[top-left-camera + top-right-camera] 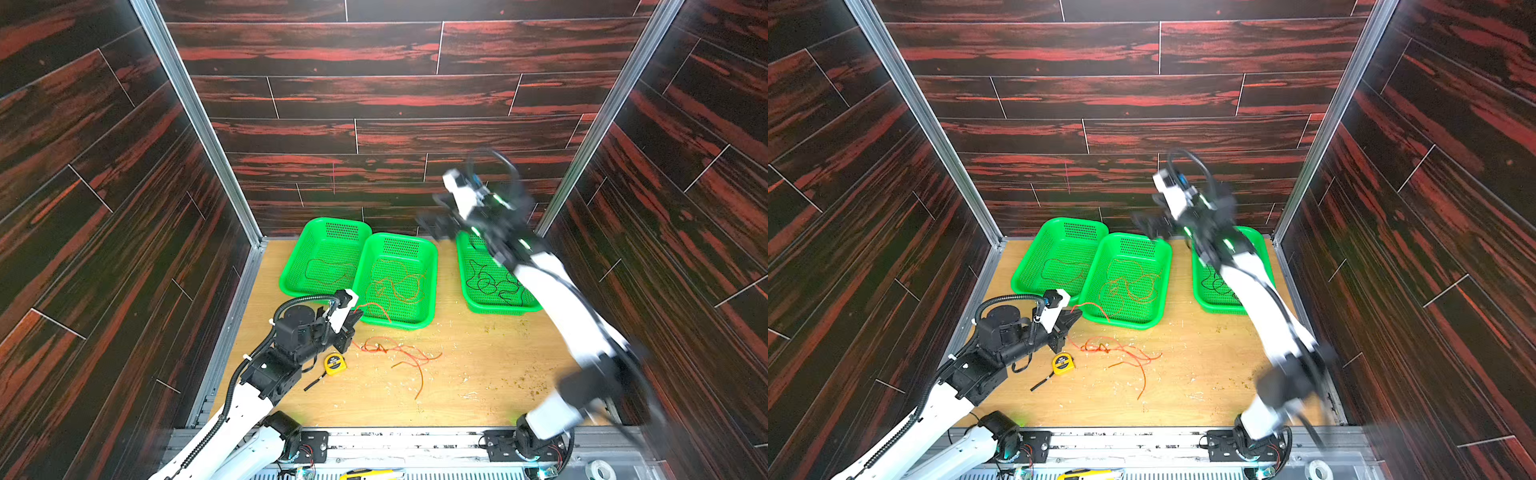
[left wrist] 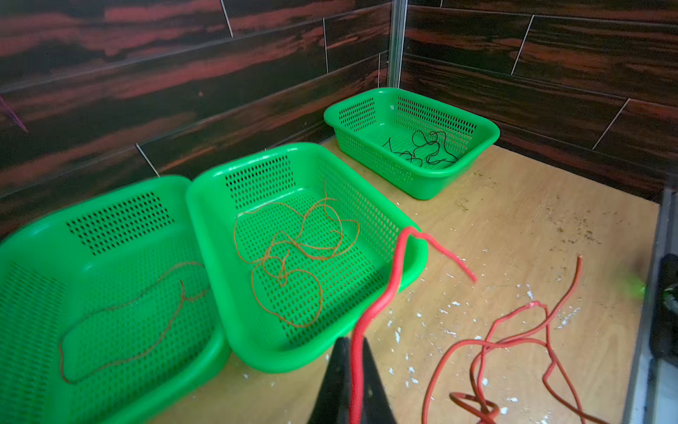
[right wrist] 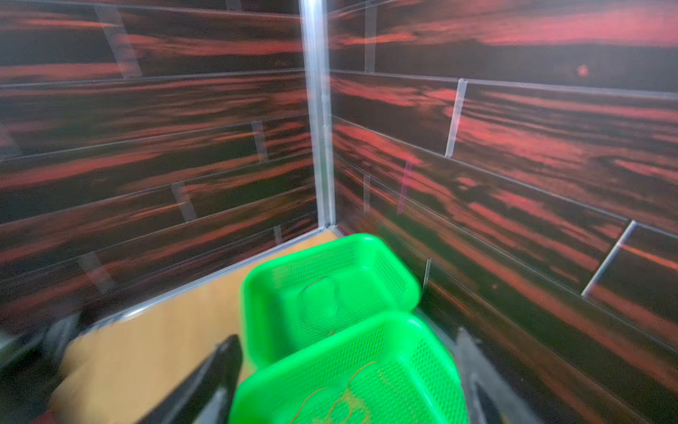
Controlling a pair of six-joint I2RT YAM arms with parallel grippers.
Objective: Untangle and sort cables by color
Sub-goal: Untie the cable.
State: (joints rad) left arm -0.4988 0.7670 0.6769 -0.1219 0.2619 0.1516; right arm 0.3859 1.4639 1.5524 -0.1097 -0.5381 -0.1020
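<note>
No legible text, brand, number or sign in any view. Only a small dark label on the face of the yellow tape measure (image 1: 335, 364), lying on the wooden floor and seen in both top views (image 1: 1063, 364). Print on that label too small and blurred to read.

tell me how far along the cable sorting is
Done: black cables lie in the right basket, orange cables in the middle basket, one dark red cable in the left basket. In hand: the left gripper is shut on a red cable. Left: the red-orange tangle on the table. The right gripper is open and empty.
</note>
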